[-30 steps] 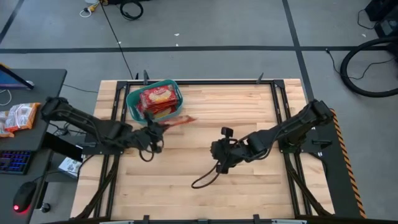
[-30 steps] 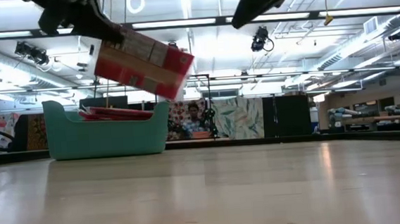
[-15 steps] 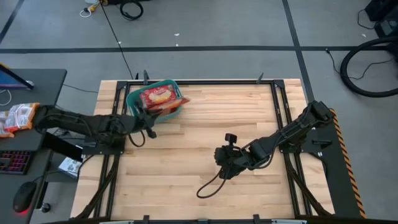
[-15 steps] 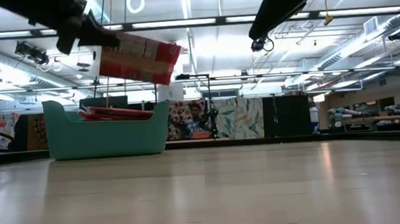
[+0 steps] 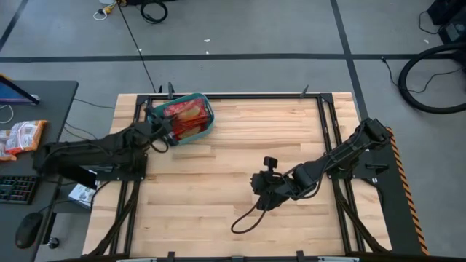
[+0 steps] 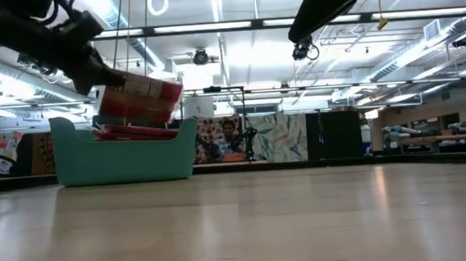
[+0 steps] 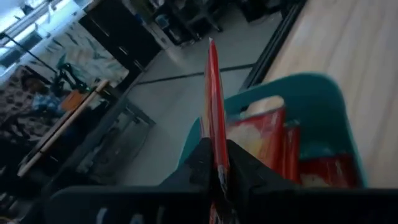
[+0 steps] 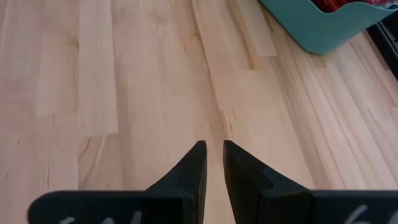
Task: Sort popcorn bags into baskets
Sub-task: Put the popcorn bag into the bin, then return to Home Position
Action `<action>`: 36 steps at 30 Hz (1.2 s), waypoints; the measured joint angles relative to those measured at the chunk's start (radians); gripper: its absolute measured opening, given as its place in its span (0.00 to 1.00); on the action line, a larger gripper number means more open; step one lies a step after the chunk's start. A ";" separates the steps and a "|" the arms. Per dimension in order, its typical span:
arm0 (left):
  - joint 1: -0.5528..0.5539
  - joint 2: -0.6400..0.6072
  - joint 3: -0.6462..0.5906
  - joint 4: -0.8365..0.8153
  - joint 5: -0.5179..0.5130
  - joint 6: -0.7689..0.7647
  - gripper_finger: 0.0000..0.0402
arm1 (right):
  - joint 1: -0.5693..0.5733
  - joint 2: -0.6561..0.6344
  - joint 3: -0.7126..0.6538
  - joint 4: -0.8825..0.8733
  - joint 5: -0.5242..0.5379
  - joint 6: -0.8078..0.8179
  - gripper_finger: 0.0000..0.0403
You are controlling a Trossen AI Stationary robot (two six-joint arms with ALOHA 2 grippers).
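High view shows the left gripper (image 5: 162, 129) at the near rim of the teal tub (image 5: 155, 116), which stands at the table's far left corner; its fingers are pinched tight on one red popcorn bag (image 6: 136, 100), which the low view shows hanging tilted just above the tub's opening, not yet let go; the left wrist view sees that bag edge-on between the fingers, with the tub beyond. Several more red bags (image 5: 186, 116) already lie stacked inside the tub, their tops showing above the rim in the low view; no other bag lies on the tabletop in any view, so I judge the sorting nearly finished, with only the release of this bag left as far as can be seen. The right gripper (image 8: 211, 163) waits well above the middle of the table, well apart from the tub, its fingers drawn narrow with a slim gap and holding nothing. The wooden table (image 5: 240, 211) is pale planked board in a dark frame on a grey floor; a desk (image 5: 44, 94) with a keyboard stands at the left; the low view looks into a bright hall with ceiling lights and a patterned backdrop.
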 joint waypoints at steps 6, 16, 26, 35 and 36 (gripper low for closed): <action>0.103 0.042 -0.038 0.003 0.076 0.001 0.10 | -0.001 0.000 0.000 0.013 0.001 -0.010 0.15; 0.147 0.070 -0.043 -0.015 0.064 -0.122 0.21 | 0.001 0.000 0.000 0.050 -0.006 -0.022 0.15; 0.088 0.062 -0.042 -0.037 -0.073 -0.401 0.38 | 0.001 0.000 0.000 0.068 -0.010 -0.020 0.15; -0.015 0.048 -0.040 -0.076 -0.327 -0.548 0.42 | 0.001 0.000 0.000 0.064 -0.019 -0.016 0.15; -0.029 0.047 -0.040 -0.084 -0.352 -0.568 0.42 | 0.001 0.000 0.000 0.062 -0.027 -0.015 0.15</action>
